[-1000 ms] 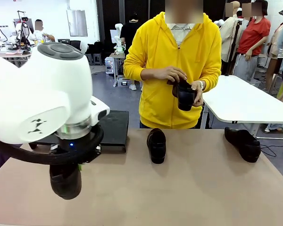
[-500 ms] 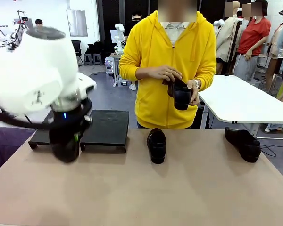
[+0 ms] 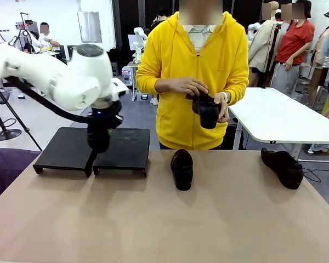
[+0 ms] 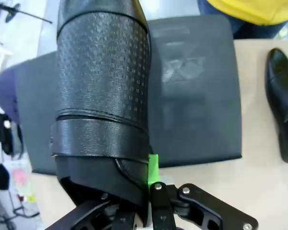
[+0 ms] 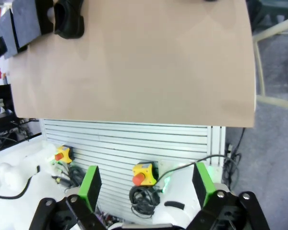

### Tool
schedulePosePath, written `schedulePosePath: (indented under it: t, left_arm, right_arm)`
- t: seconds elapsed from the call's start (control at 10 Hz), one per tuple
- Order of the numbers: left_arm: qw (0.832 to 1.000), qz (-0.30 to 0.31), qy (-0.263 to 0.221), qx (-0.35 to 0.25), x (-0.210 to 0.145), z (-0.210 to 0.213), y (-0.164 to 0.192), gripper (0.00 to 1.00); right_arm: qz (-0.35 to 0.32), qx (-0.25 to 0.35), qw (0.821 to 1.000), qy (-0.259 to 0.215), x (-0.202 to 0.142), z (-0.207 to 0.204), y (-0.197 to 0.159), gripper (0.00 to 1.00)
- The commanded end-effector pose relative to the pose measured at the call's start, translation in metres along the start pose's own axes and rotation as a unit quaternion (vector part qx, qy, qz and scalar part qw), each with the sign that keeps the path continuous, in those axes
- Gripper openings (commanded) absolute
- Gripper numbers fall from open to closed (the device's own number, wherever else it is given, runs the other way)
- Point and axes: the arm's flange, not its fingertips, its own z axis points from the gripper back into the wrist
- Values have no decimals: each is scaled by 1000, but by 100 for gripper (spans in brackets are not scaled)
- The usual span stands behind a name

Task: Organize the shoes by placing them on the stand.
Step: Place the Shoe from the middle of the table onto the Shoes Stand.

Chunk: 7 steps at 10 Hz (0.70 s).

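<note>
Here the left tool point(image 3: 98, 129) is clamped on one end of the held shoe point(image 4: 103, 96), with a green pad point(image 4: 153, 168) pressed against the shoe's side. In the front view the white left arm point(image 3: 55, 76) reaches in from the left of the frame. The shoe hangs long-way down from the tool, left of centre, over the stand point(image 3: 123, 149). It hangs about where the stand's two flat black sections meet. I cannot tell whether its lower end touches the stand. In the left wrist view the shoe's dotted, textured face is toward the camera and covers the left part of the stand.

The stand sits at the far left of the bench point(image 3: 164, 224). The middle shoe point(image 3: 182, 169) lies on the bench just right of the stand, toe toward the far edge. The right-hand shoe point(image 3: 283, 167) lies near the right edge, well apart from the middle one and angled.

Across the bench a person in a yellow hoodie point(image 3: 181, 60) holds a fourth shoe point(image 3: 208, 111) at waist height. One hand point(image 3: 189, 86) rests on top of it and the other hand point(image 3: 223, 105) is at its side.

In the right wrist view the right tool point(image 5: 147, 186) hangs above the near edge of the bench. Its two green pads are wide apart with nothing between them.
</note>
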Motion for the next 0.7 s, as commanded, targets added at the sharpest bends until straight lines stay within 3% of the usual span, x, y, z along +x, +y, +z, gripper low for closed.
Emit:
schedulePosePath:
  t: [0.0,0.3,0.6]
  left_arm:
    - [1000,-18,12,14,16,-5,-25,0]
    - [996,58,48,44,21,-49,-41,0]
    - [994,68,61,56,21,-62,-34,0]
  right_arm:
    - [11,10,1000,-2,0,0,-1,100]
    - [11,10,1000,-2,0,0,-1,100]
    - [11,10,1000,-2,0,0,-1,100]
